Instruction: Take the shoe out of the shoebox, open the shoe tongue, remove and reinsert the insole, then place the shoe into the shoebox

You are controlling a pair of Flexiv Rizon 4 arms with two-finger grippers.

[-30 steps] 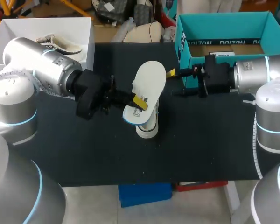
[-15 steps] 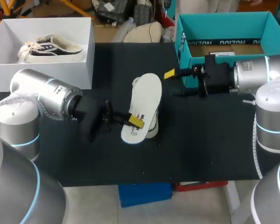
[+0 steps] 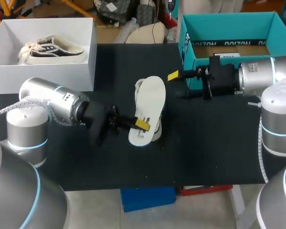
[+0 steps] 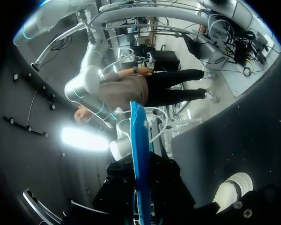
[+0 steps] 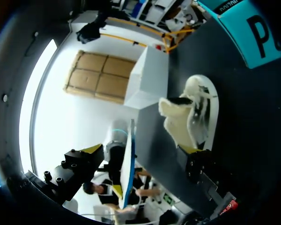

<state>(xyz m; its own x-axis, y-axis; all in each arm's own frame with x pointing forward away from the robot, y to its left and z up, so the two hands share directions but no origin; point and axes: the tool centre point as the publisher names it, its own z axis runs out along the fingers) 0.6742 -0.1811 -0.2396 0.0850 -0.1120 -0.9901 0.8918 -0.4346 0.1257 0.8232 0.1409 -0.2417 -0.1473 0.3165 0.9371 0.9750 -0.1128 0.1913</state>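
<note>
So we're mid insole swap. The left gripper (image 3: pixel 141 125) is clamped on the flat white foam insole with the blue edge (image 3: pixel 149 102), pinching it near one end. The rest of it sticks up and away over the black table mat (image 3: pixel 205 143). In the left wrist view you only get the insole edge-on, running straight out from between the fingers.

The white low-top shoe with the cream fleecy lining (image 5: pixel 201 112) sits on the mat right behind or under the insole, near the middle of the table. It looks upright on its sole with the opening facing up, but I wouldn't swear to it.

The right gripper (image 3: pixel 176 86) hangs just in front of the teal cardboard shoebox (image 3: pixel 238 21), fingers spread and nothing in them.

My read is that the insole is out and reinserting it comes next. That means lining it up with the shoe's opening and sliding it in toe-first. The right gripper probably has to pin the shoe so it doesn't skate away.
</note>
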